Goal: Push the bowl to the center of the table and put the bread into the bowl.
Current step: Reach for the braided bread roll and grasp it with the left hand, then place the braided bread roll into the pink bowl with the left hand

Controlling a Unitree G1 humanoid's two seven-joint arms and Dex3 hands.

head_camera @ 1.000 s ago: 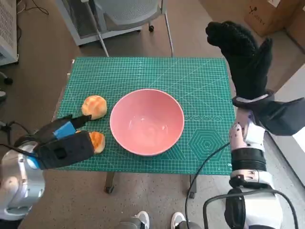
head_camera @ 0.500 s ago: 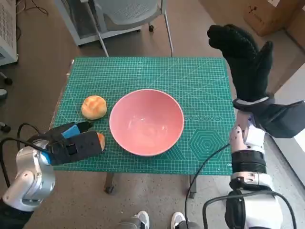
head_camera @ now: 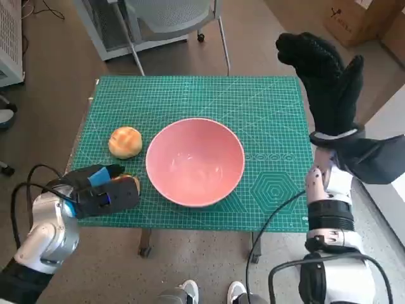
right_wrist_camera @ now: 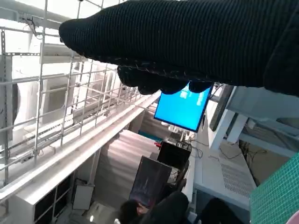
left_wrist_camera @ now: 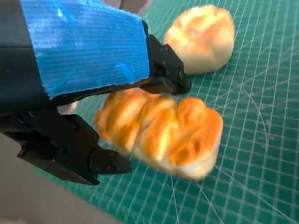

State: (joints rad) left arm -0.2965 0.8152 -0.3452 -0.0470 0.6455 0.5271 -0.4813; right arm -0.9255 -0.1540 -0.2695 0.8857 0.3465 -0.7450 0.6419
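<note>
Two bread rolls: left hand (head_camera: 104,193) grasps one (left_wrist_camera: 161,130) near table's (head_camera: 272,101) front edge.

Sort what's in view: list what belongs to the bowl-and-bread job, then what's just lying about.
Belongs to the job:
pink bowl
bread roll between the left hand's fingers
second bread roll on the mat
left hand
right hand, raised beside the table
green cutting mat

Just lying about:
grey chair
cardboard box
shoes on the floor
</note>
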